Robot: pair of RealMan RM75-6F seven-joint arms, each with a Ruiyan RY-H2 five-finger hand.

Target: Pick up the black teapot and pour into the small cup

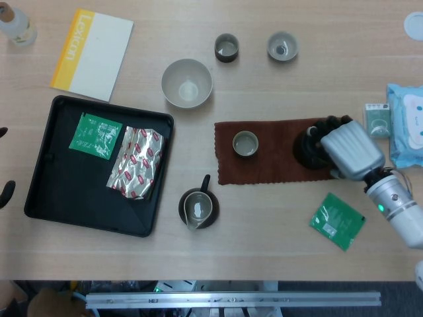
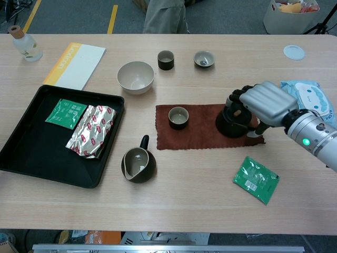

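Note:
The black teapot (image 1: 308,150) (image 2: 230,122) stands on the right end of a brown cloth (image 1: 271,165) (image 2: 197,134). My right hand (image 1: 350,150) (image 2: 267,101) is at its right side. The fingers curl over the pot's top and the thumb sits at its near side, so the hand grips it. The small cup (image 1: 245,143) (image 2: 178,117) stands upright on the left part of the same cloth, apart from the pot. In the head view only two dark tips of my left hand (image 1: 3,191) show at the left edge.
A dark pitcher (image 1: 197,209) sits in front of the cloth, and a black tray (image 1: 39,198) with packets lies at the left. A bowl (image 1: 187,84) and two cups (image 1: 227,47) stand behind. A green packet (image 1: 337,220) and a wipes pack (image 1: 406,125) lie near my right arm.

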